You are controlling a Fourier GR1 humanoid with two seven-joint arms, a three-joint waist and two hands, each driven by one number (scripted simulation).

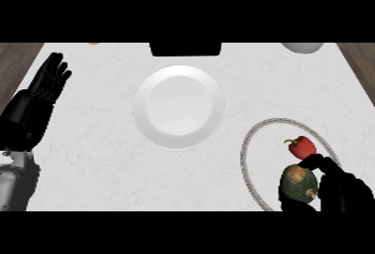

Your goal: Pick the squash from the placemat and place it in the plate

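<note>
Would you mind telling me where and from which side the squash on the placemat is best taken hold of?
Probably across the squash's rounded middle, coming from its right side, where the right robot hand already curls against it. The red pepper sits just beyond it on the placemat, so a grasp from the far side looks crowded. The plate lies to the left.

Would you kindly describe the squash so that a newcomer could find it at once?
Look at the round grey-rimmed placemat at the counter's near right, right of the white plate. The squash lies at its near end, with the right hand curled round it. It is dark green mottled with orange; its neighbour, the pepper, is red.
</note>
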